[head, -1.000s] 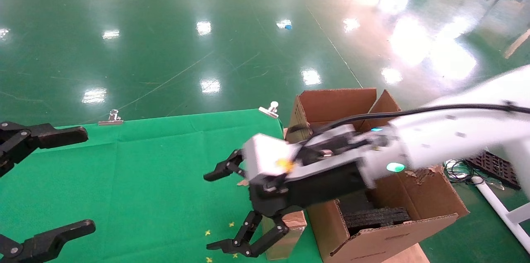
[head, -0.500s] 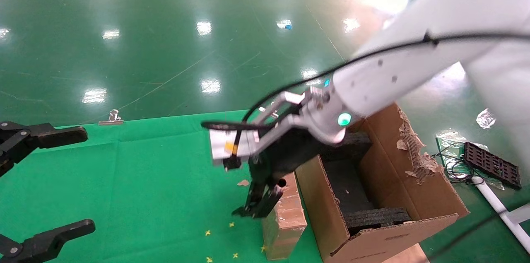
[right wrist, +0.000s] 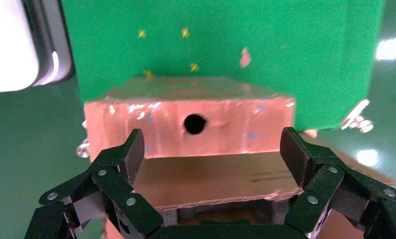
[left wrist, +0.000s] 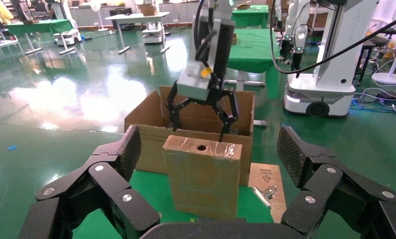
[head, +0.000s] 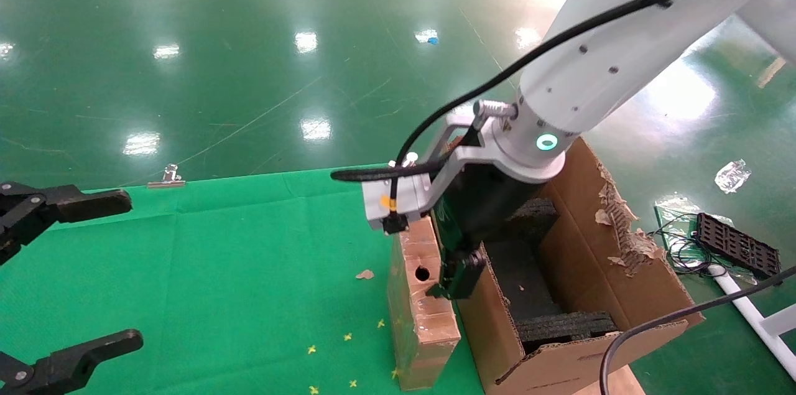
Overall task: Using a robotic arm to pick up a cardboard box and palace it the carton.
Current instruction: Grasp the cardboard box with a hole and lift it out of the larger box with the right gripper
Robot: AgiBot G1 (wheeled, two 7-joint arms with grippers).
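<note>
The small cardboard box (head: 423, 314) stands upright on the green cloth, just off the carton's (head: 559, 364) near wall, with its holed narrow face up. The white robotic arm (head: 591, 65) reaches down from the right. Its right gripper (head: 459, 280) is open and points down at the gap between the box and the carton. In the right wrist view the open gripper (right wrist: 210, 144) spans the length of the box top (right wrist: 186, 124), over the carton wall (right wrist: 210, 179). The left wrist view shows the box (left wrist: 201, 179) and the right gripper (left wrist: 198, 130) just above it. My left gripper (head: 134, 269) is open and parked at the left.
The carton's torn flap (head: 615, 221) and black foam blocks (head: 566, 326) are at the right. Binder clips (head: 166, 177) hold the cloth's far edge. A cardboard scrap (head: 365, 274) lies on the cloth. Cables and a black tray (head: 737, 249) lie on the floor.
The right arm has swung up and over; its gripper turned from reaching sideways left of the box to pointing down beside the box top. The box and left gripper have not moved.
</note>
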